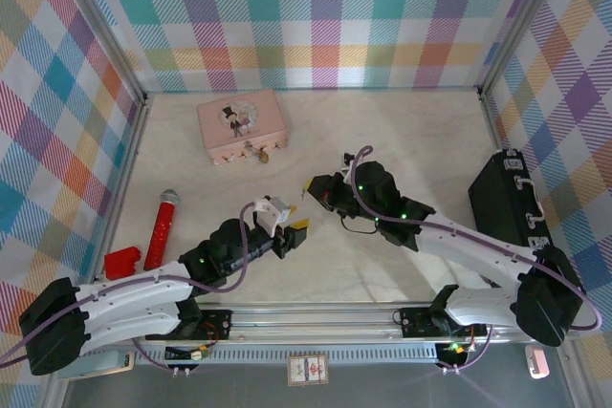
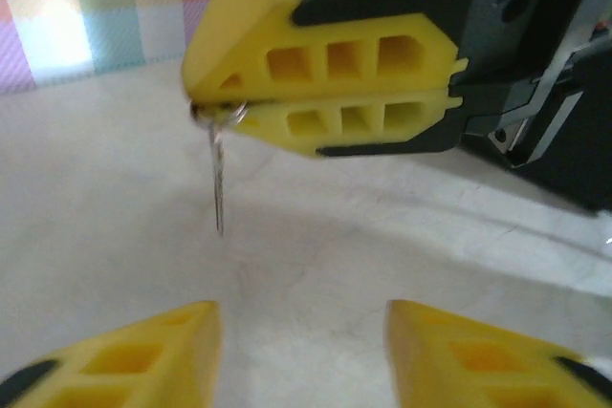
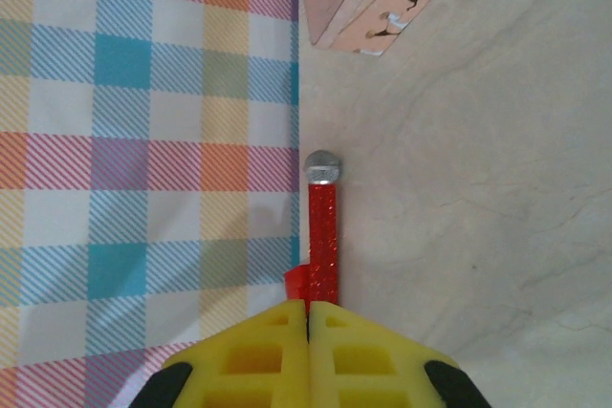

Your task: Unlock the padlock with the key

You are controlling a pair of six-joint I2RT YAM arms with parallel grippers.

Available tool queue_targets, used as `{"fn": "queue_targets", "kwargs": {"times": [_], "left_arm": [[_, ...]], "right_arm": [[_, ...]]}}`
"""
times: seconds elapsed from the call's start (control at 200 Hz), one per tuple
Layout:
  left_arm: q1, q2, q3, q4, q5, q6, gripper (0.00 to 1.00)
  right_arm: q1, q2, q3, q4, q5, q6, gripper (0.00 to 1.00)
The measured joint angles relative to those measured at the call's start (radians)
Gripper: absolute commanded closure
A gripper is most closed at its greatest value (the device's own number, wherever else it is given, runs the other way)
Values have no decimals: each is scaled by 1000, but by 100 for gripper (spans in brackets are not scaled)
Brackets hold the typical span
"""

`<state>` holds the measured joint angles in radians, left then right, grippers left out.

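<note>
Brass padlock hangs off the pink case, 11 o'clock from the right gripper, which pinches the key. Left gripper has its jaws apart and empty, so I'd take the key with it first.

Right tool clamped shut; left tool fingers apart, facing it.

The case lies at the back of the bench, with the padlock at its front side. The stick lies at the left. In the middle, the key hangs from the right claw, opposite the left claw.
</note>
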<state>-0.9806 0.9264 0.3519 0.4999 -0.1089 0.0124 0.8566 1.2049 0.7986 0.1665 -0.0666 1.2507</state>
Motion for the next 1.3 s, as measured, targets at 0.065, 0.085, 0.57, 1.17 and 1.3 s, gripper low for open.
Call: {"fn": "queue_targets", "kwargs": {"times": [0.065, 0.085, 0.57, 1.17, 1.3], "left_arm": [[0, 16, 5, 19, -8, 40, 67], [0, 22, 6, 27, -8, 53, 67], [1, 64, 4, 132, 10, 167, 91], [1, 39, -5, 136, 28, 195, 79], [3, 39, -10, 142, 10, 198, 77]], "right_arm": [[3, -6, 0, 2, -5, 7, 100], [5, -10, 0, 2, -6, 11, 100], [23, -53, 0, 6, -7, 33, 100], [35, -53, -1, 13, -18, 51, 100], [35, -54, -1, 13, -17, 51, 100]]}}
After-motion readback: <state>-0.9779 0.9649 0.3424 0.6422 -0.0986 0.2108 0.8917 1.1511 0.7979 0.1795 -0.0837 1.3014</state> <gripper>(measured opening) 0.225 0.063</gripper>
